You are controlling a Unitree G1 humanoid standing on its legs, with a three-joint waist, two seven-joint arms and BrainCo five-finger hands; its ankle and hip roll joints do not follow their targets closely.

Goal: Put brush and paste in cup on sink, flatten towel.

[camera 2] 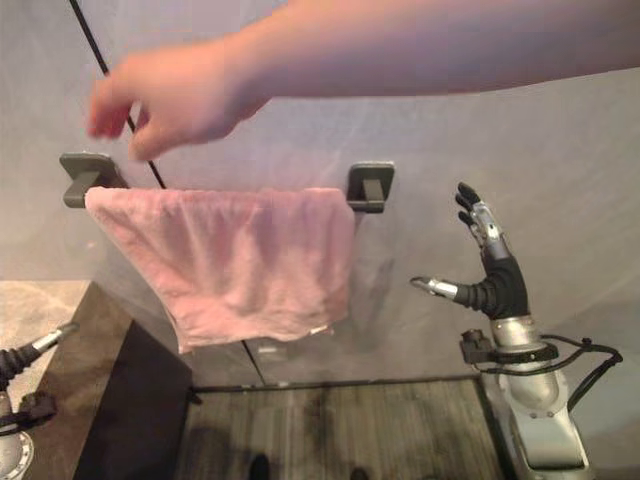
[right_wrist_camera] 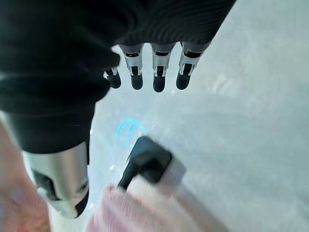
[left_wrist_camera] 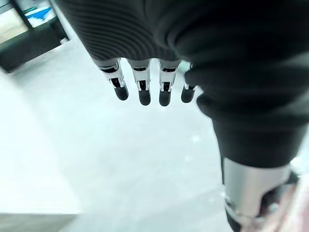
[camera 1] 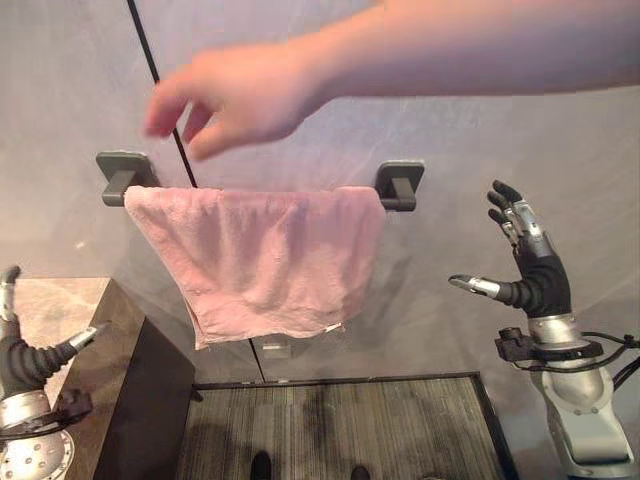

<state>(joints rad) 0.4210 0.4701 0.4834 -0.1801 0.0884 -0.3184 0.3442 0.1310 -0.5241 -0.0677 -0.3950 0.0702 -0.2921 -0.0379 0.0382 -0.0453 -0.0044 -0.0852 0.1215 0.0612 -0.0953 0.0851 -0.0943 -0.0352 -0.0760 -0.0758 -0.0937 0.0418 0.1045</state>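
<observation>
I see the pink towel (camera 1: 262,262) draped on the wall bar (camera 1: 397,186), rumpled. A person's hand (camera 1: 228,98) hovers above, blurred. My left hand (camera 1: 22,350), edge-cropped, and right hand (camera 1: 528,262): fingers spread, holding nothing.

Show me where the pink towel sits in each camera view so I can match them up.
Left eye view: pink towel hangs centre, over the bar.
Right eye view: it hangs left of centre.
Left wrist view: pink blur at one corner, probably the towel.
Right wrist view: beside the thumb, below the dark bracket.
Shared landmark: right bar bracket.
</observation>
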